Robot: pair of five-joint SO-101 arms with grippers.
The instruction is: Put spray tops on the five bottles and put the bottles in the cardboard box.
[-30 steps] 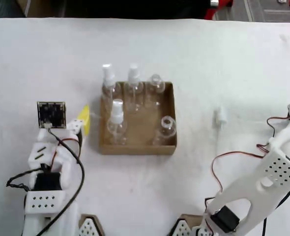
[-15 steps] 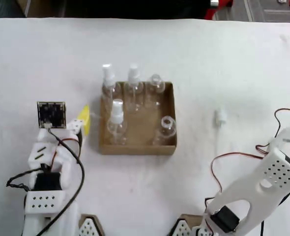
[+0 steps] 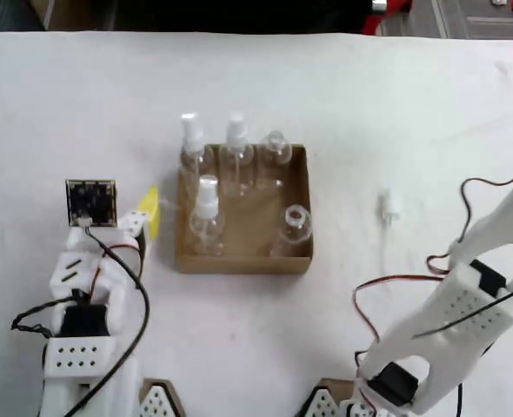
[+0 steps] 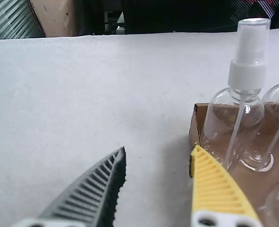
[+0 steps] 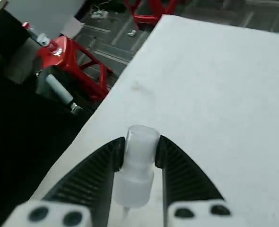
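**High view:** A worktop (image 3: 83, 95) covered in white cloth is seen from above. A shallow square cardboard box (image 3: 243, 261) sits near its middle, with five clear, rounded plastic bottles standing upright inside. Three of them are fitted with white spray heads. The far open-necked bottle (image 3: 276, 155) and the near open-necked bottle (image 3: 296, 228) are on the box's right side. A loose spray top (image 3: 387, 207) lies on the cloth to the right of the box, apart from it. The left arm (image 3: 83, 330) and the right arm (image 3: 452, 321), both of white plastic, are seen at the near edge.

**Left wrist view:** The left gripper (image 4: 158, 152) is seen released. One grey and one yellow jaw, both ribbed and tapered, are spread over bare cloth. The yellow jaw is just beside the box's corner, where a capped bottle (image 4: 239, 101) shows its thin dip tube.

**Right wrist view:** The right gripper (image 5: 139, 141) is clenched on a held spray top (image 5: 135, 175). This white cylinder is held upright between black ribbed jaws, above the worktop's edge. Red metal frames (image 5: 78, 61) are seen on the floor beyond.
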